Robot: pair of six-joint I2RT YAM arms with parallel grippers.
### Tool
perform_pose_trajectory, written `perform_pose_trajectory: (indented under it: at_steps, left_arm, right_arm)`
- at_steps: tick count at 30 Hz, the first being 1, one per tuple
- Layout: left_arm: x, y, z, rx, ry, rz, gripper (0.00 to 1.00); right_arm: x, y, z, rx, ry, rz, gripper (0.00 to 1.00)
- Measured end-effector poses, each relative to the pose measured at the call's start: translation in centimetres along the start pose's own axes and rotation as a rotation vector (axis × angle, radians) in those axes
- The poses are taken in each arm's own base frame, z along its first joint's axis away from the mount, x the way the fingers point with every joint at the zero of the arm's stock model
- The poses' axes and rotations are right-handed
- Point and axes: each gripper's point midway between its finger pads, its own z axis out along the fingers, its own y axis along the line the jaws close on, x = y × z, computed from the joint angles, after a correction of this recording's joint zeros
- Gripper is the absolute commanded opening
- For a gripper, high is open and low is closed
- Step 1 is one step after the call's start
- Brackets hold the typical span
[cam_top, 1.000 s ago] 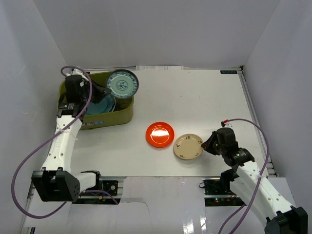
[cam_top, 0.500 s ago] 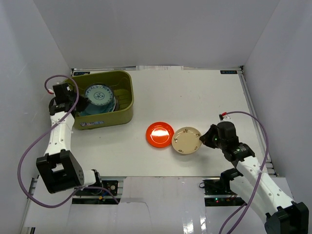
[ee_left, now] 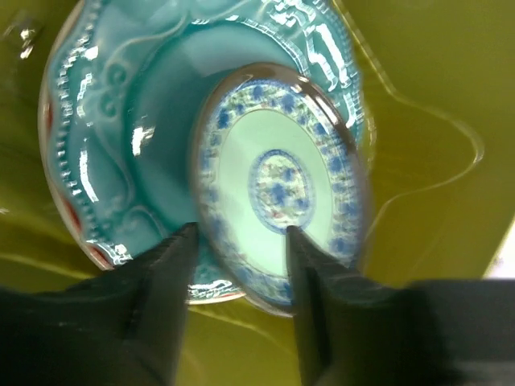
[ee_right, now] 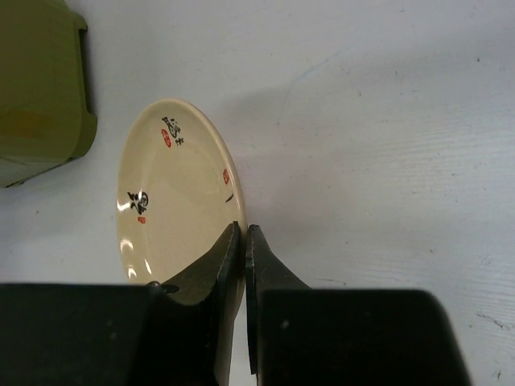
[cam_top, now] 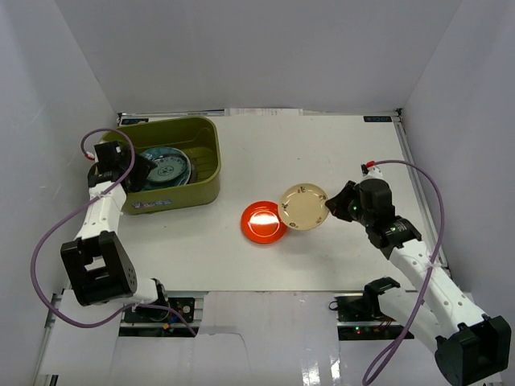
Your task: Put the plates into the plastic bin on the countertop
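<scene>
A: What changed just now?

B: My left hand (ee_left: 241, 233) was holding the small teal patterned plate (ee_left: 278, 181) over the rim a second ago. Now that plate is down inside the plastic bin (cam_top: 205, 189), on the scalloped teal plate (ee_left: 121, 137). The hand's fingers are spread apart and clamp nothing.

A: And the right?

B: My right hand (ee_right: 244, 229) pinches the cream-gold plate (cam_top: 303, 207) by its rim. The plate was flat on the tabletop (cam_top: 338, 153); now it's lifted and tilted, just beside the orange-red plate (cam_top: 261, 223). I judge it goes into the bin next, and the orange-red one is left after that.

A: Any view differences?

B: The left wrist view shows the stack and my open fingers, which the top view can't resolve. The right wrist view shows the rim pinch and red-black marks on the plate's face. Only the top view shows the orange-red plate.
</scene>
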Motion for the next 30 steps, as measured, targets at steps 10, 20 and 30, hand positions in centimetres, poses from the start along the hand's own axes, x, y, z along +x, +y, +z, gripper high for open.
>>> perform_pose_trajectory:
  at_steps: [10, 20, 30]
  left_arm:
    - [-1.1, -3.3, -1.9, 0.147, -0.036, 0.032, 0.98]
    - [0.1, -13.0, -12.5, 0.554, -0.04, 0.192, 0.98]
    - [-0.2, -23.5, -23.8, 0.883, -0.105, 0.424, 0.98]
  right_arm:
    - [-3.0, 7.1, 2.6, -0.151, 0.03, -0.026, 0.08]
    - [-6.5, 23.3, 6.8, -0.428, -0.004, -0.147, 0.08]
    - [-3.3, 33.6, 16.4, -0.528, 0.035, -0.254, 0.08]
